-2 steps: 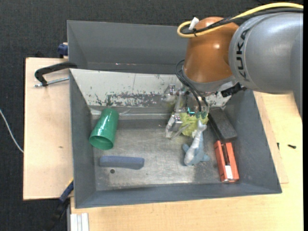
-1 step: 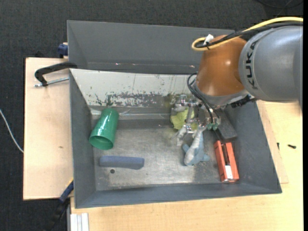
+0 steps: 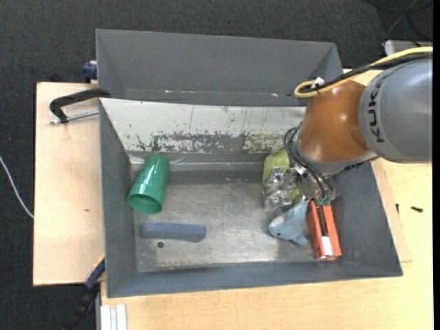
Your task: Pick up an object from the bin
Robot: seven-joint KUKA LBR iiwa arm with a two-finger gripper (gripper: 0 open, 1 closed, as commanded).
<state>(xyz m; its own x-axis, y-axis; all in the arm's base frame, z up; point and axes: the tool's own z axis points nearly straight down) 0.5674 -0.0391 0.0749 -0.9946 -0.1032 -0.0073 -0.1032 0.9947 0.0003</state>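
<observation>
The metal gripper [image 3: 280,186] hangs low at the right of the grey bin [image 3: 115,218]; whether it is open or closed I cannot tell. Just in front lies a smooth pale blue fish-shaped toy [image 3: 289,224], its long axis slanting near-left. A red-orange rectangular bar [image 3: 323,232] lies just beside it.

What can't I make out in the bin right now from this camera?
Camera view:
Yellow-green thing by the back wall: mostly behind the gripper and orange wrist cover; kind unclear.
Pale blue thing: upper end under the gripper; contact unclear.
Red bar-shaped thing: upper end under the cables.
</observation>
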